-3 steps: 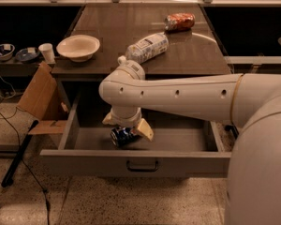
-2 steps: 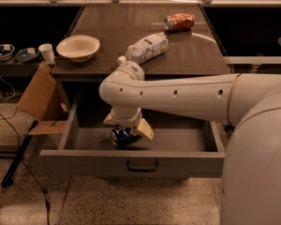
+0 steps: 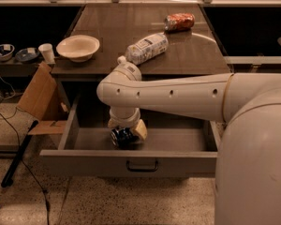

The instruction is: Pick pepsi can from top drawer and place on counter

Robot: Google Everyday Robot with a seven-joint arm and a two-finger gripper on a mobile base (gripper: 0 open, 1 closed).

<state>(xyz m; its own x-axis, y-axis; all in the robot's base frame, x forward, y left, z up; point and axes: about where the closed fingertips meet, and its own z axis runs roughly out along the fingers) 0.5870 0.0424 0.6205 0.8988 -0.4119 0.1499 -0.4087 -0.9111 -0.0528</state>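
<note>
My gripper [image 3: 124, 137], closed or not I cannot tell, hangs at the pepsi can [image 3: 118, 136] in the top drawer [image 3: 131, 162], where a slack hold could drop it beneath the front edge of the counter [image 3: 196, 55].

The one camera sits high on the robot's side and looks down and forward along the arm [image 3: 178, 95]. It is near: the drawer [image 3: 131, 162] lies just below, with the counter [image 3: 187, 55] behind it. The gripper [image 3: 125, 136] hangs inside the drawer.
</note>
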